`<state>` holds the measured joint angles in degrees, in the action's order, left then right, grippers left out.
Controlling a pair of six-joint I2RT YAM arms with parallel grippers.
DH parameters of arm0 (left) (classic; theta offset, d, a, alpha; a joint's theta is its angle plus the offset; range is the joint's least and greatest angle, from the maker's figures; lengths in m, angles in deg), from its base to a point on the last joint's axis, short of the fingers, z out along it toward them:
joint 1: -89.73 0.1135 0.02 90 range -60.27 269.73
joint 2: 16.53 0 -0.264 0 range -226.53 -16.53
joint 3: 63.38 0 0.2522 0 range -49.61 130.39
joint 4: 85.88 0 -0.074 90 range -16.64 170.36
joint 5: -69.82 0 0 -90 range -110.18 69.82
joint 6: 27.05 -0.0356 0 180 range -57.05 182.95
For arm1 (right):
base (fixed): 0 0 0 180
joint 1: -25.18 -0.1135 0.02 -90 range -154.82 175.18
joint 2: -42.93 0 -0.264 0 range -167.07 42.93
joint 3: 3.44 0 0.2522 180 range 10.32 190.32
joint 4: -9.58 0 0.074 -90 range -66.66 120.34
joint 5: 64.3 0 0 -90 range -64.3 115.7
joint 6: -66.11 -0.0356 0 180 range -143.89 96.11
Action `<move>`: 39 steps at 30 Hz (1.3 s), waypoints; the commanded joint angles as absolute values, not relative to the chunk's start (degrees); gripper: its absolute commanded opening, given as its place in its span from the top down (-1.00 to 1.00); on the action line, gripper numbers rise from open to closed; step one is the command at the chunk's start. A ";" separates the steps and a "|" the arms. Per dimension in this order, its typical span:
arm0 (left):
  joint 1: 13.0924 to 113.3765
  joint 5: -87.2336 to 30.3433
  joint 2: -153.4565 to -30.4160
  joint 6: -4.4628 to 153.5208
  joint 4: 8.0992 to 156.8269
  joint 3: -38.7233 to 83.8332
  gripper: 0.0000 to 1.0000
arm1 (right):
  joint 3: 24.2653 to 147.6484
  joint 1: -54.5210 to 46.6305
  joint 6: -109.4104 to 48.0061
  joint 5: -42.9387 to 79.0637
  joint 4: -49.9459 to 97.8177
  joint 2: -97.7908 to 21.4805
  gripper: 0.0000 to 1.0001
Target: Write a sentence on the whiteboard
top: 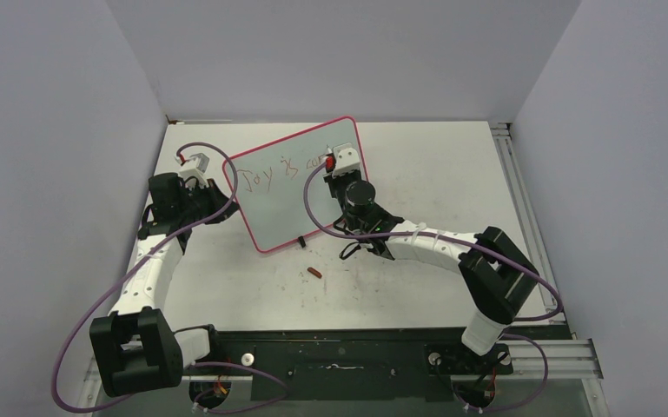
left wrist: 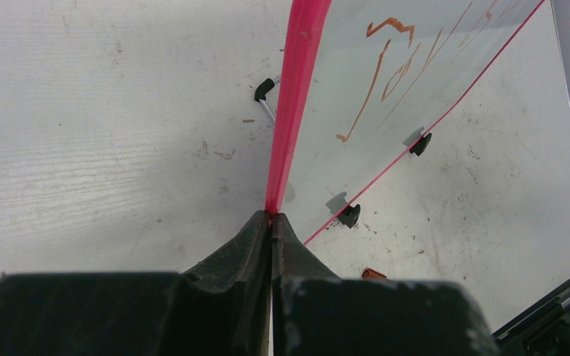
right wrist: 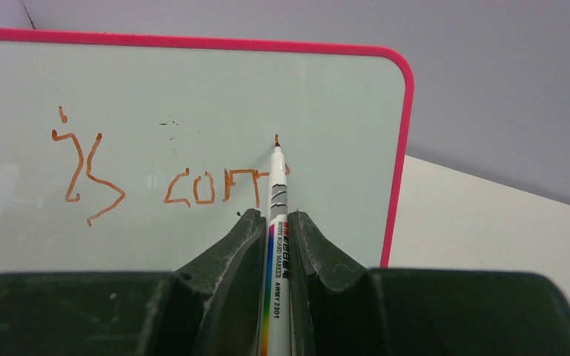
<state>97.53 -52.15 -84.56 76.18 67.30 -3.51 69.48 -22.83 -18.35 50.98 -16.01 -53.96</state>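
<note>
The whiteboard (top: 291,187), pink-framed, stands tilted at the table's back middle. My left gripper (top: 211,193) is shut on the pink frame (left wrist: 289,126) at the board's left edge. My right gripper (right wrist: 273,216) is shut on a white marker (right wrist: 276,222), whose orange tip touches the whiteboard (right wrist: 193,96) near its right side. The sentence (right wrist: 156,174) in orange ink reads "Joy is con" followed by a started stroke; the sentence (top: 278,169) also shows from above. The marker tip sits at the top of that last stroke.
A small orange marker cap (top: 314,274) lies on the table in front of the board, also seen as the cap (left wrist: 374,274) from the left wrist. Black feet (left wrist: 349,215) prop the board. A metal rail (top: 521,200) runs along the table's right edge.
</note>
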 commanded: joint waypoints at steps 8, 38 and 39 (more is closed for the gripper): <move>97.14 -53.49 -83.24 75.87 69.20 -1.67 1.00 | 68.09 -22.50 -20.59 50.92 -15.65 -52.81 0.89; 97.20 -53.43 -83.00 75.87 69.20 -1.67 1.00 | 64.11 -22.96 -21.97 53.62 -14.52 -51.06 0.89; 97.20 -53.41 -83.04 75.87 69.23 -1.63 1.00 | 64.18 -22.94 -21.89 53.59 -14.50 -51.10 0.89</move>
